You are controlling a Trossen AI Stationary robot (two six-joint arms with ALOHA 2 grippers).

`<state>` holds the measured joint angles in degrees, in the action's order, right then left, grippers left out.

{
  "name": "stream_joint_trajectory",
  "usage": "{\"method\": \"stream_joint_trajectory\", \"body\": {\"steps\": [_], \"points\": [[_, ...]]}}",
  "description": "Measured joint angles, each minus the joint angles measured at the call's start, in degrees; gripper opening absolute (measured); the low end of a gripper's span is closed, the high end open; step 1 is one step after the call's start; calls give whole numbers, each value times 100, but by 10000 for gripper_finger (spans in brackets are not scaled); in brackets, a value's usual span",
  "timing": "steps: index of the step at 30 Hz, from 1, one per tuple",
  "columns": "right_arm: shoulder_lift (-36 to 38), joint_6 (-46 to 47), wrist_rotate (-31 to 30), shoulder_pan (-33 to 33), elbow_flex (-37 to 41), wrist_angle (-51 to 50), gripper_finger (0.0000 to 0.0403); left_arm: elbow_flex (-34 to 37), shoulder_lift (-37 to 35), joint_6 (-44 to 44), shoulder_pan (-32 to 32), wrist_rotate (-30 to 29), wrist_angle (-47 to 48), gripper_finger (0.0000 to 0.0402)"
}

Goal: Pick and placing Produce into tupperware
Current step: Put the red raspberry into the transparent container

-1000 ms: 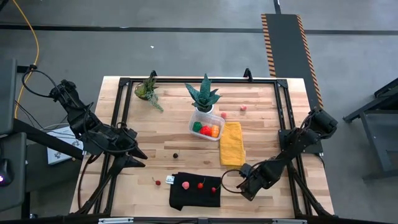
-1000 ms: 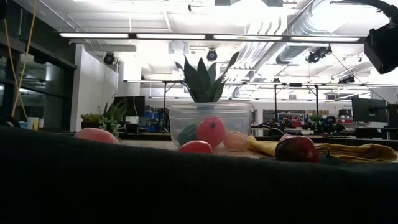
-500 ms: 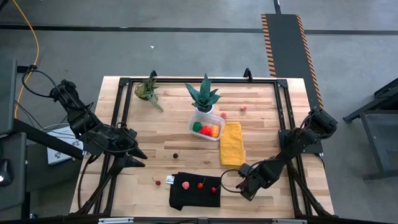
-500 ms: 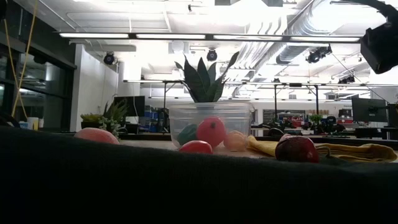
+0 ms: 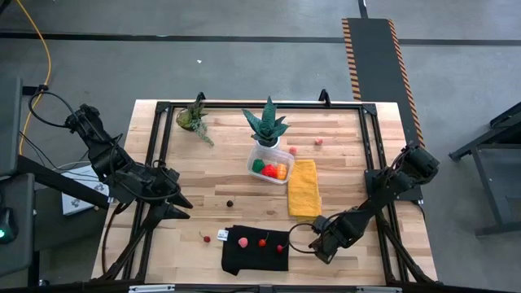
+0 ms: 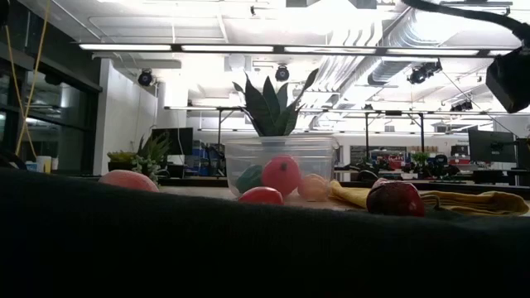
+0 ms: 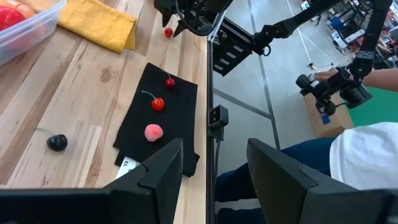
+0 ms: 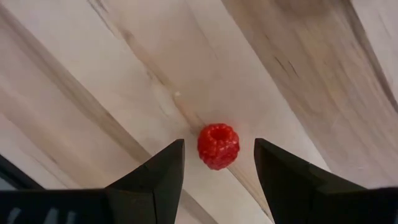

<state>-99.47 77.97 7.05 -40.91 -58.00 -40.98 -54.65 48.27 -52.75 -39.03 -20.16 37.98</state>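
The clear tupperware (image 5: 270,165) stands mid-table and holds red, green and orange produce; the low view shows the tupperware (image 6: 280,170) too. My right gripper (image 5: 320,247) points down near the table's front right. It is open, with one finger on each side of a red raspberry (image 8: 218,145) that lies on the wood untouched. A pink piece and two cherries rest on a black cloth (image 5: 256,249). A dark berry (image 5: 231,203) and a cherry (image 5: 206,238) lie on bare wood. My left gripper (image 7: 214,146) waits open over the table's left side, holding nothing.
A yellow cloth (image 5: 304,187) lies right of the tupperware. Two potted plants (image 5: 267,124) (image 5: 194,116) stand at the back, and two small pink pieces (image 5: 293,150) (image 5: 319,141) lie near them. A person's legs (image 7: 292,162) show beyond the front edge.
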Motion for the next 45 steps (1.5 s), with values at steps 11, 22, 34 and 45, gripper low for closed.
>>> {"method": "stream_joint_trajectory", "body": {"steps": [11,22,34,45], "points": [[-157,-35,46,0,0,134,175,0,0,-2,0,6,-3,168],[-157,1,30,0,0,124,121,0,-2,-3,0,10,0,168],[-23,116,12,19,0,120,82,0,-2,-4,0,21,39,168],[611,-184,-625,432,-360,73,82,0,-2,-4,0,-4,35,168]]}}
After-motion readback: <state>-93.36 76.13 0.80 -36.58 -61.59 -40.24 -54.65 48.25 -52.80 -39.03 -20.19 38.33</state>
